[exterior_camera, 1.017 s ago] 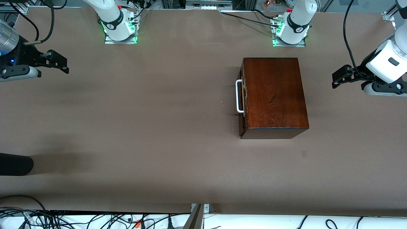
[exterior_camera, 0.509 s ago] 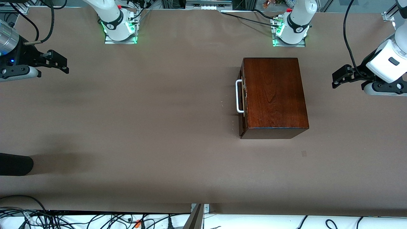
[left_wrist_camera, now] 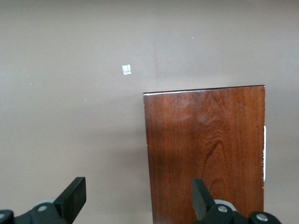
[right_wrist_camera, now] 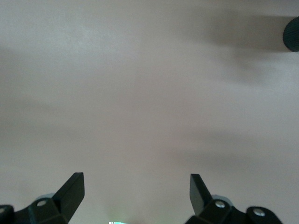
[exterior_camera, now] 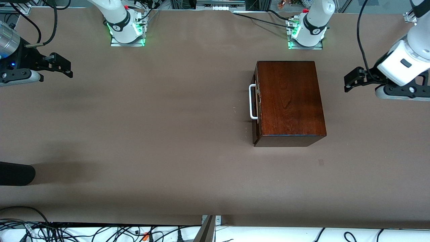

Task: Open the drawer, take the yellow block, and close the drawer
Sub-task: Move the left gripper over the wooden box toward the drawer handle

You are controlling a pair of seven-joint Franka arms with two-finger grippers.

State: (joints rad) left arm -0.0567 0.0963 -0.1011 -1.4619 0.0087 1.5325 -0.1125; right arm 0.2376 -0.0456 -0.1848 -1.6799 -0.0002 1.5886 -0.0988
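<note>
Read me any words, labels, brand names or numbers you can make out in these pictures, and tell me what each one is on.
None can be read.
Round dark emblems on the right arm's base and the left arm's base: too small to read.
Small pale tag on the table: blank or too blurred.
Wooden box: no lettering shows.

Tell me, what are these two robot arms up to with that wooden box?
Nothing is being handled yet. The dark wooden box sits on the table with its drawer shut, white handle facing the right arm's end. No yellow block is in sight. The left gripper hangs open above the table at the left arm's end, beside the box. The right gripper waits open above its own end of the table, holding nothing.
</note>
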